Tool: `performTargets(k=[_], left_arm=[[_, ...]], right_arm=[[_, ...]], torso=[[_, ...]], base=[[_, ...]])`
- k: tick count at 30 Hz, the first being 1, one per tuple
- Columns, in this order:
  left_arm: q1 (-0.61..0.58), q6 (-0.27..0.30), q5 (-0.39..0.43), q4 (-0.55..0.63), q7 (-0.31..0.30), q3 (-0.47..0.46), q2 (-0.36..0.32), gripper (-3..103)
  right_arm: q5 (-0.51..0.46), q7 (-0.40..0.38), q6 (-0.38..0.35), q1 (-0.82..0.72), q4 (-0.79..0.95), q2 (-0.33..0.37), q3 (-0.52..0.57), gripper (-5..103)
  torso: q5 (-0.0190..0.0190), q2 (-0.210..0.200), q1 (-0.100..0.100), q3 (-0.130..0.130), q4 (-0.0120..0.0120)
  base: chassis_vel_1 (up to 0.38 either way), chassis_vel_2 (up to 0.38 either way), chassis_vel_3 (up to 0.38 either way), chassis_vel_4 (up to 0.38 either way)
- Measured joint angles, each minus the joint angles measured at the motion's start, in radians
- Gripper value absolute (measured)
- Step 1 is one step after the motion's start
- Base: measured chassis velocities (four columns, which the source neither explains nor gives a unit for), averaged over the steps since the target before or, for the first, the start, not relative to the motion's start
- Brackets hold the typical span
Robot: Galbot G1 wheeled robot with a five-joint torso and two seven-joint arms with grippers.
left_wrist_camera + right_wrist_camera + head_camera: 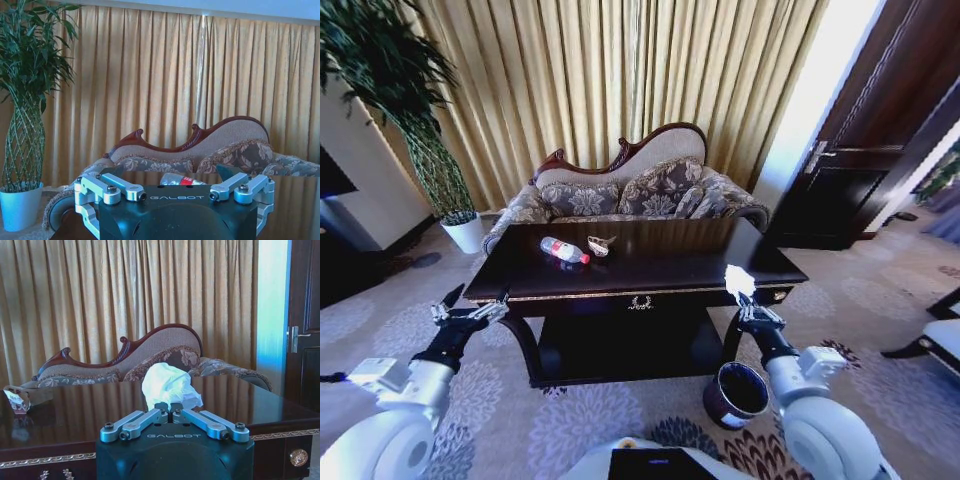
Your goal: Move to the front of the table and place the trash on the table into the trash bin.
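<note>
While the left gripper (470,312) hangs with fingers spread by the desk (670,262), the right gripper (748,305) clasps the tissue (739,280) above the trash bin (736,394); bottle (564,251) and wrapper (599,245) lie on the desk.

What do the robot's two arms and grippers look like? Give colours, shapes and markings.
Both arms have rounded white shells and black wrists. The left gripper and right gripper have silver metal linkage bars with bolts on a dark housing lettered GALBOT.
</note>
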State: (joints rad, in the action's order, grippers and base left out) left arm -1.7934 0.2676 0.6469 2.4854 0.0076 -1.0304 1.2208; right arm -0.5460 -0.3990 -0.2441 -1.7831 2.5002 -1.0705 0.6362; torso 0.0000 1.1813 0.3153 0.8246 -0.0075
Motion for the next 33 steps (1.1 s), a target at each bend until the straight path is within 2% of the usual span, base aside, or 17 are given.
performTargets(k=[6, 9, 14, 22, 23, 30, 33], left_arm=[[0.0, -0.003, 0.002, 0.004, 0.0, 0.005, 0.007, 100], [0.001, -0.006, 0.008, 0.008, 0.0, 0.001, 0.01, 100], [0.001, -0.007, 0.019, 0.011, 0.0, -0.012, 0.01, 100], [0.0, -0.01, 0.046, 0.015, 0.0, -0.044, 0.015, 100], [0.0, -0.01, 0.046, 0.015, 0.0, -0.044, 0.015, 100], [-0.012, -0.022, 0.057, 0.015, 0.001, -0.055, 0.028, 100], [-0.013, -0.025, 0.057, 0.015, 0.001, -0.054, 0.03, 100]], right_arm=[[-0.011, 0.018, 0.004, 0.014, -0.081, -0.024, -0.002, 0], [0.003, 0.035, 0.028, 0.039, -0.26, -0.043, -0.008, 0], [0.0, 0.043, 0.031, 0.059, -0.37, -0.042, -0.021, 0], [0.019, 0.043, 0.032, 0.203, -0.692, -0.011, -0.089, 0], [0.019, 0.043, 0.032, 0.203, -0.692, -0.011, -0.089, 0], [0.134, 0.065, 0.097, 0.282, -0.952, 0.007, -0.118, 0], [0.142, 0.067, 0.105, 0.299, -1.002, 0.007, -0.117, 0]], torso=[[0.0, 0.0, 0.0, 0.0, 0.0001], [0.0004, 0.0, 0.0, 0.0, 0.0001], [0.0002, 0.0, 0.0, 0.0, -0.0001], [0.0003, 0.0, 0.0, 0.0, 0.0001], [0.0003, 0.0, 0.0, 0.0, 0.0001], [0.0, 0.0, 0.0, 0.0, -0.0003], [0.0, 0.0, 0.0, 0.0, 0.0001]], base=[[0.0, 0.0, 0.0, 0.0], [0.0, 0.0, 0.0, 0.0], [0.0, 0.0, 0.0, 0.0], [0.0, 0.0, 0.0, 0.0], [0.0, 0.0, 0.0, 0.0], [0.0, 0.0, 0.0, 0.0], [0.0, 0.0, 0.0, 0.0]])
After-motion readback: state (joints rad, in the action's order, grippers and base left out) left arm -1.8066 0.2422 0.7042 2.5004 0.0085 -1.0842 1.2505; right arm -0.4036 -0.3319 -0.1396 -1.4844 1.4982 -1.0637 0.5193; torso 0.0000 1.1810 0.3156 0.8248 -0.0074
